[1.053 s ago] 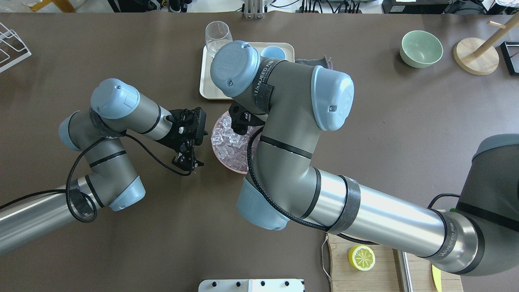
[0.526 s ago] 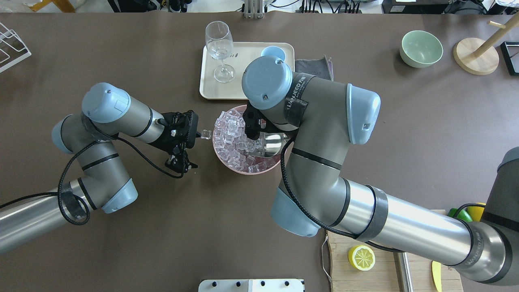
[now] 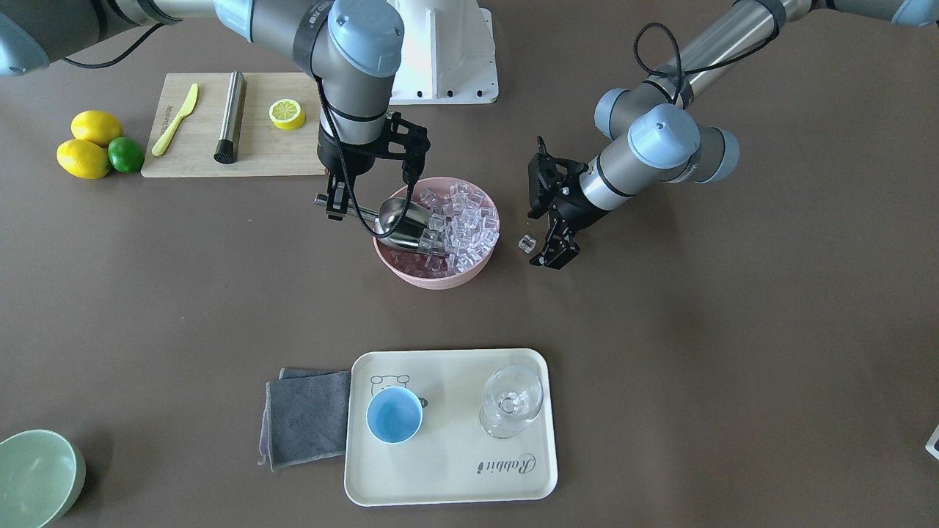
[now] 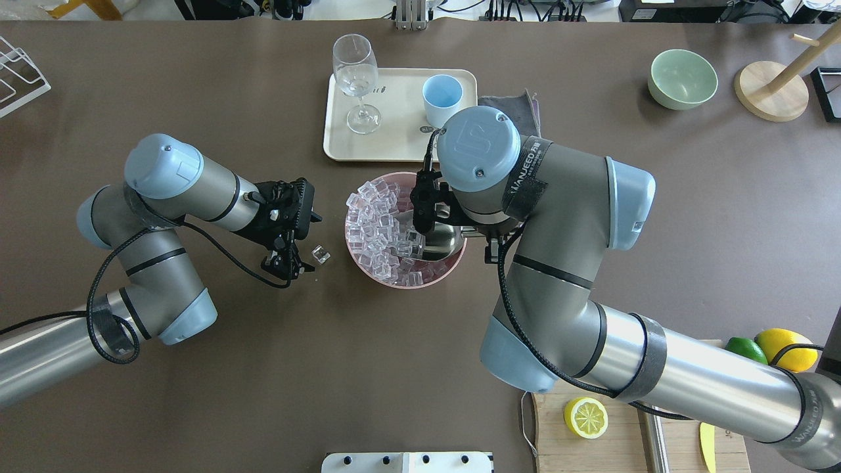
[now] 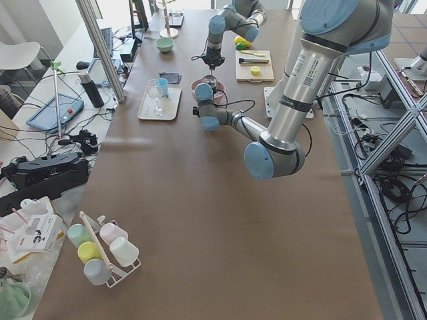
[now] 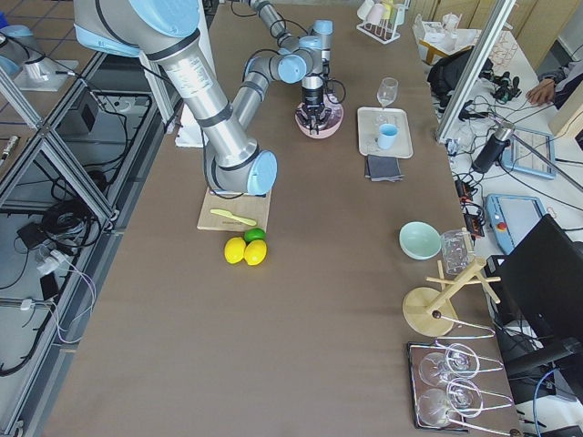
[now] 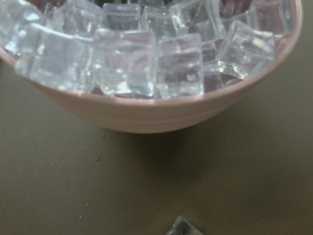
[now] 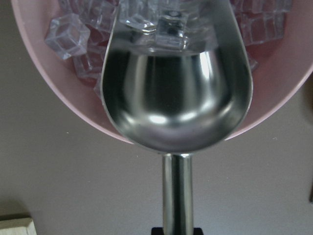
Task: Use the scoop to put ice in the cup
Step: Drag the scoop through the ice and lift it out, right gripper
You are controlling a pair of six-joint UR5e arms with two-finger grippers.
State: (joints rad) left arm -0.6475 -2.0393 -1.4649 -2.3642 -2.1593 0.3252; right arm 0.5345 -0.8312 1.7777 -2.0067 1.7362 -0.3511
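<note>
1. Two grippers flank a pink bowl (image 3: pixel 433 277). The right gripper (image 3: pixel 339 207) is clamped onto the thin handle of the scoop (image 8: pixel 177 98), and the handle runs out from it across the bowl's rim.
2. Just ahead of that gripper, the scoop's mouth is pushed in among the ice (image 4: pixel 371 213). A few cubes sit at its front lip. The rear of the scoop is bare and shiny.
3. Most of the ice is heaped on the bowl's far side from the right gripper, towards the left one.
4. The left gripper (image 4: pixel 287 265) is near the bowl's opposite side, low over the table (image 4: pixel 197 407). Its fingers are spread with nothing between them.
5. One loose cube (image 4: pixel 320 254) lies on the table just beside those fingertips, between them and the bowl.
6. Farther out, beyond the bowl from both grippers, is a cream tray (image 4: pixel 394 148). The cup (image 4: pixel 442 98) stands upright on it, empty, well apart from the scoop.
7. A stemmed glass (image 4: pixel 355 72) is on the same tray, on the left gripper's side of the cup.
8. A grey cloth (image 3: pixel 308 418) lies against the tray's edge, on the right gripper's side.
</note>
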